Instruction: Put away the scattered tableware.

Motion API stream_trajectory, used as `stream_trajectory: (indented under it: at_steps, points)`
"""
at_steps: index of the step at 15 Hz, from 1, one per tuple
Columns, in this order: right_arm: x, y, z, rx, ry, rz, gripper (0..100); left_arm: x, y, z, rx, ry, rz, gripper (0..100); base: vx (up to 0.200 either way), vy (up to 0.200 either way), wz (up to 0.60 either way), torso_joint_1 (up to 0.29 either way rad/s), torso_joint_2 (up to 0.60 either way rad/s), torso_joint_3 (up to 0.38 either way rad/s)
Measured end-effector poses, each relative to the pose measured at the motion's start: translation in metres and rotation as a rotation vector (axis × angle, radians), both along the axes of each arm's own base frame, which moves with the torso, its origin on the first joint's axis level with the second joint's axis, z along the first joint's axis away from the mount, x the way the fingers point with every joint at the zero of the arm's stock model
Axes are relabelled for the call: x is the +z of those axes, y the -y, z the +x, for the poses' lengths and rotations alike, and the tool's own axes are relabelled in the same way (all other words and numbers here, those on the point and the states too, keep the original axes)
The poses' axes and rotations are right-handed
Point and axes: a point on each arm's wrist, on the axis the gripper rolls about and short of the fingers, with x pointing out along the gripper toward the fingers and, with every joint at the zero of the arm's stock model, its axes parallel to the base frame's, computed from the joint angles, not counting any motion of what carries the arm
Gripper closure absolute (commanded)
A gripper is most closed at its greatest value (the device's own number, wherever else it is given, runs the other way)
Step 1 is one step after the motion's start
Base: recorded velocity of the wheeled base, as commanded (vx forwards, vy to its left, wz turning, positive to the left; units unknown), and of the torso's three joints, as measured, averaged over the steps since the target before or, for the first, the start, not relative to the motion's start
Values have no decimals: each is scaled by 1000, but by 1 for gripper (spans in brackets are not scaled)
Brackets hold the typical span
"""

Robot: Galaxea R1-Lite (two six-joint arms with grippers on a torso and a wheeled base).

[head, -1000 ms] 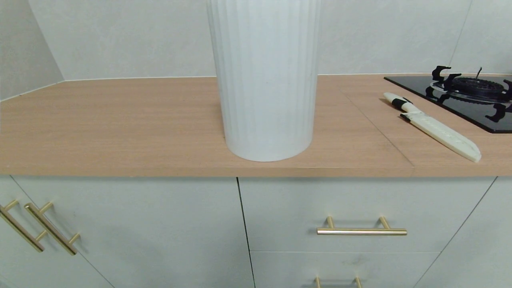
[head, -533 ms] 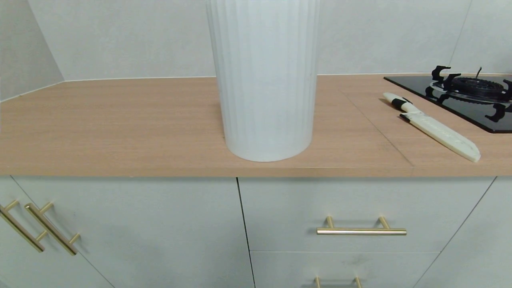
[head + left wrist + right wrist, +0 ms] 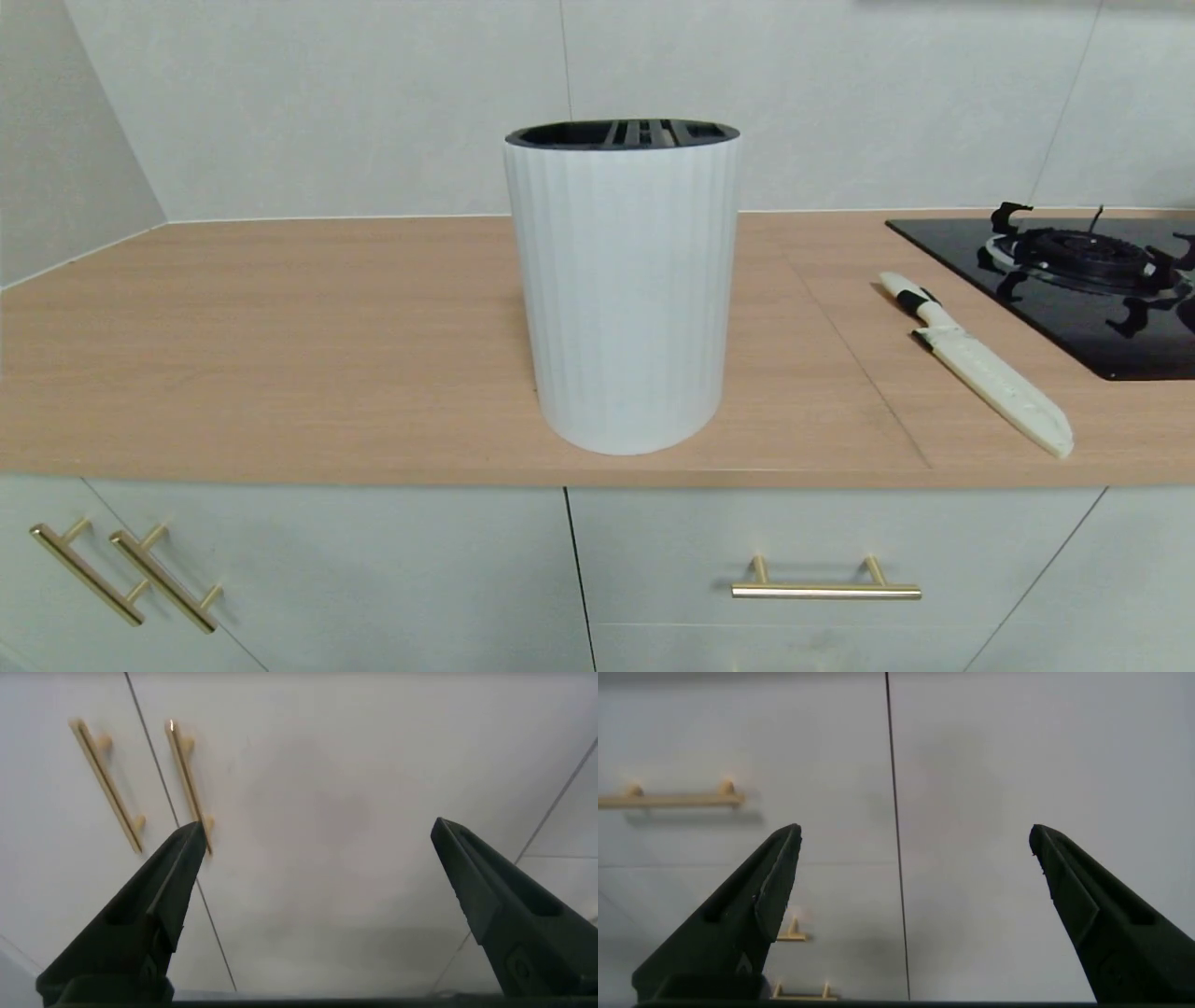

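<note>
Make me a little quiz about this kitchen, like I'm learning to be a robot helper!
1. True or false: the knife is standing inside the white holder.
2. What is beside the knife, on the robot's right side? A) a sink B) the gas stove C) a plate
3. Fill the gap: the left gripper and the right gripper both have their fingers ____.

Key:
1. False. The knife lies flat on the counter, apart from the white holder.
2. B
3. open
</note>
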Motion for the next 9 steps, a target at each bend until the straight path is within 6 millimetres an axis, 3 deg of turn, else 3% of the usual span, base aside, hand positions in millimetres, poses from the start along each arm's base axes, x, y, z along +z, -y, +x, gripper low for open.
stream_trajectory:
  at_steps: [9]
  points:
    - [0,0,0,1,0,0,0,0,0,0,0,-1,0,0,0,0,0,192,-470,-284]
